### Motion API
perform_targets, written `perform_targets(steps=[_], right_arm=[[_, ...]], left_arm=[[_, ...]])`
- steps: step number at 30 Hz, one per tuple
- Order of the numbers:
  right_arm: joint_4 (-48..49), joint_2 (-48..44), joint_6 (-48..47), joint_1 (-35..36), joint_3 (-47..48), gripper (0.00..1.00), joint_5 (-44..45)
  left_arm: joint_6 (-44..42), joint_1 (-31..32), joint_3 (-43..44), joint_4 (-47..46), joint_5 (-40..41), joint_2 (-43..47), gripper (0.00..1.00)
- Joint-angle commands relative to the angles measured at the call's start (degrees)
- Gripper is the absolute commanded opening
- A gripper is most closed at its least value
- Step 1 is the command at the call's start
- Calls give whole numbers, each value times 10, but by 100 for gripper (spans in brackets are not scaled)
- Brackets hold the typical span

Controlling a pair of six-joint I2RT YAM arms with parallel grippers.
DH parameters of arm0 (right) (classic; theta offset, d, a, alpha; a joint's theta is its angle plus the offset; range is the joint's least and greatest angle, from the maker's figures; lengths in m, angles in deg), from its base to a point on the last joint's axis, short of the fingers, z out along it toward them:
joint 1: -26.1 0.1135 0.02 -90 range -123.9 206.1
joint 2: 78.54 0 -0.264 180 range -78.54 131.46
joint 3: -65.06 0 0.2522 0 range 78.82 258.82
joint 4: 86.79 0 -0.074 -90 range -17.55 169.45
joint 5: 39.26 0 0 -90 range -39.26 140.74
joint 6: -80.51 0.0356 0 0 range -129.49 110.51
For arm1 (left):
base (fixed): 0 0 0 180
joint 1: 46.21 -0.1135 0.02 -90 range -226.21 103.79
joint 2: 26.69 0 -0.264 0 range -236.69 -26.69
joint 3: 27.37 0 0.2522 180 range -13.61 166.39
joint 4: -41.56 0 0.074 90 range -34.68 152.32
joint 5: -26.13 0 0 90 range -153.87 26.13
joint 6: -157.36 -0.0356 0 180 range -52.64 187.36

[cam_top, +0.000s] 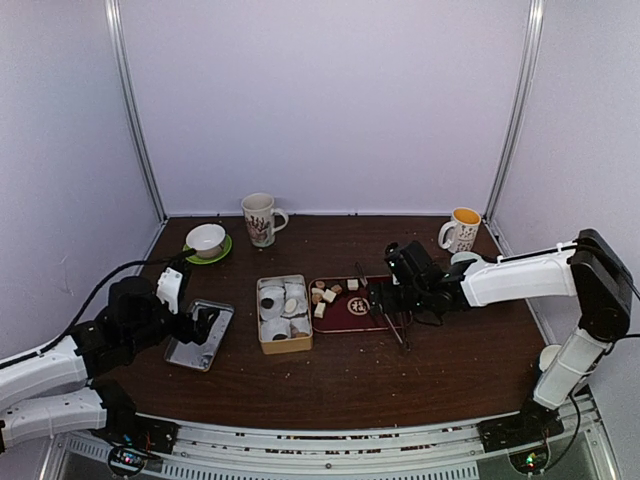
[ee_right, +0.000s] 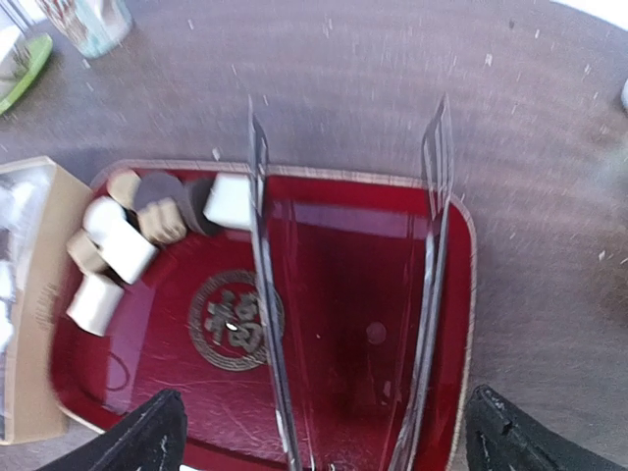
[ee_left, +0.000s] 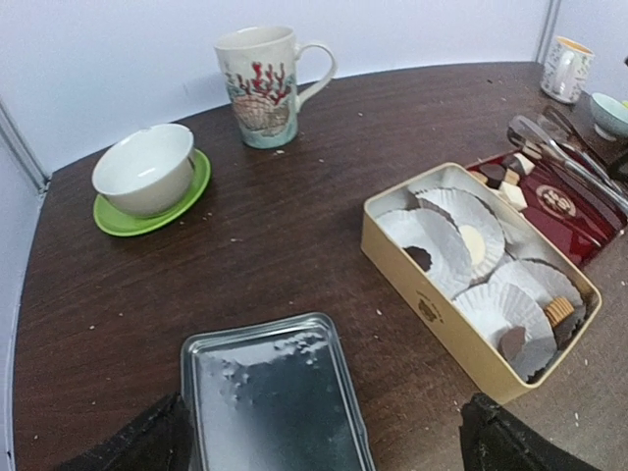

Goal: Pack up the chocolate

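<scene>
Well, barely started: few bite-size chocolate pieces in cream oblong box, most on red lacquer tray; left gripper, right gripper gaping, empty.

White tubular links with black joints form both arms. The left arm, at eight o'clock, trails a thin black cable; the right arm sits at three o'clock. The right claw is black.
</scene>
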Motion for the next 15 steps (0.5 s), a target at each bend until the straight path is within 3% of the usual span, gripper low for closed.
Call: perform_targets(steps=[1, 6, 15], right_arm=[[1, -52, -24, -5, 0, 100, 20], [1, -86, -44, -7, -1, 100, 15], [-10, -103, -65, -9, 13, 100, -6]], left_arm=[[56, -3, 39, 26, 76, 11, 98], [137, -25, 99, 128, 117, -17, 98], [188, -158, 183, 239, 35, -105, 98]])
